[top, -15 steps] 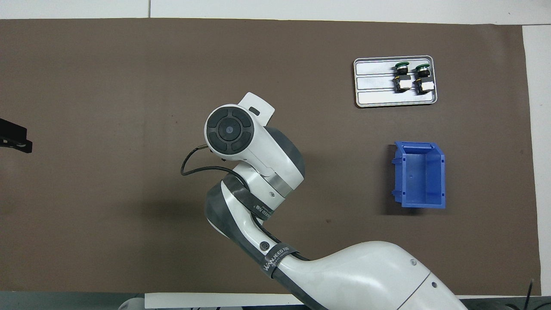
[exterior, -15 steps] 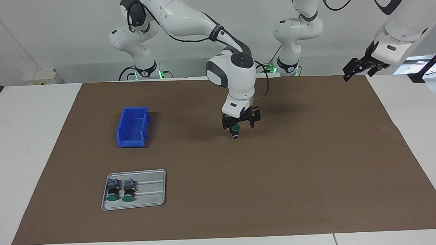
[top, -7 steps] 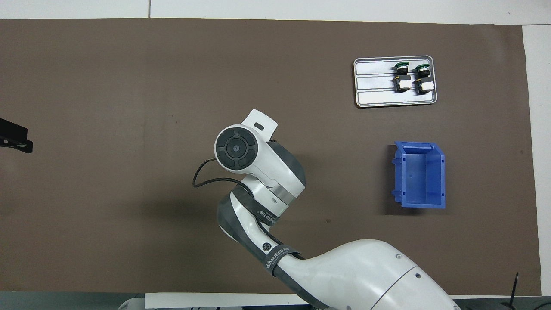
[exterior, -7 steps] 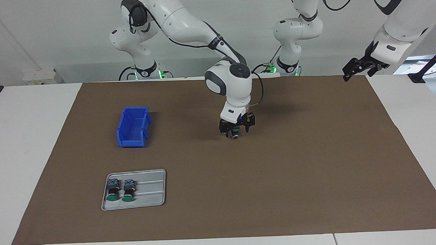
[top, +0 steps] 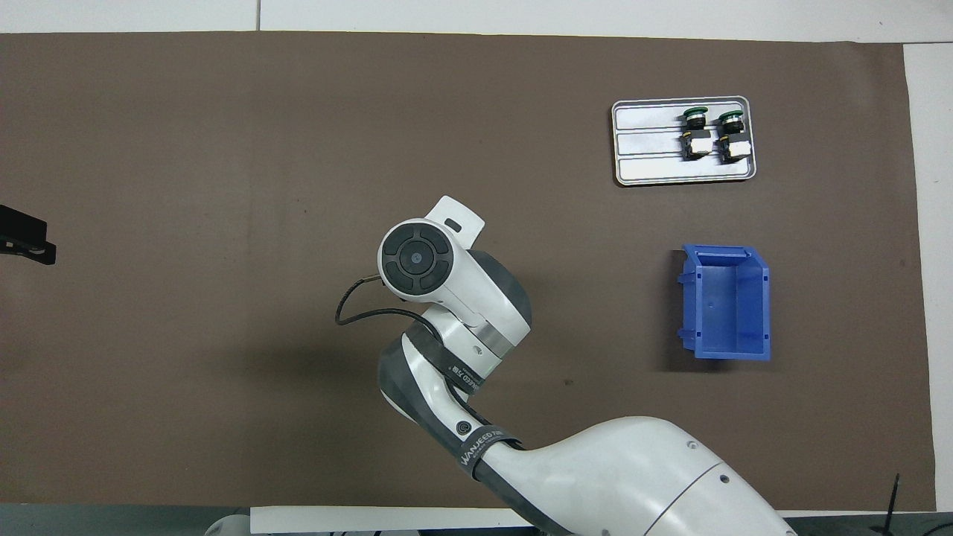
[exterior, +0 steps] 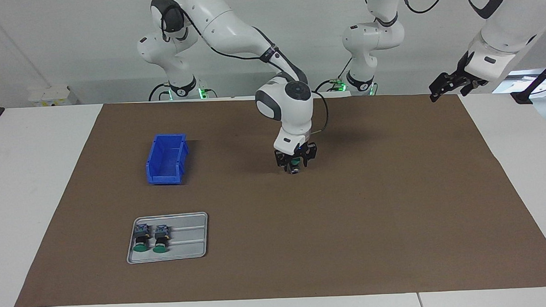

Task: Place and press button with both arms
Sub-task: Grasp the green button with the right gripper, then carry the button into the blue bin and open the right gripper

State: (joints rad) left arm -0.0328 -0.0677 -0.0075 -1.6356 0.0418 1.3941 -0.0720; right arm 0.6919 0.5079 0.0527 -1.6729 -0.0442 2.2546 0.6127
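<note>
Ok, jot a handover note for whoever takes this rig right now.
Right tool down around the button, upright mid-mat; grip can't be told.
Left tool open, waiting raised over the mat's corner at the left arm's end.
Two spare buttons lie on the tray, farther from the robots than the blue bin.
Done: button reached.
Left: likely carrying it into the blue bin.

White jointed arms [exterior: 232, 25], dark grey joint caps, black cables, black band lettered WANJEED.
</note>
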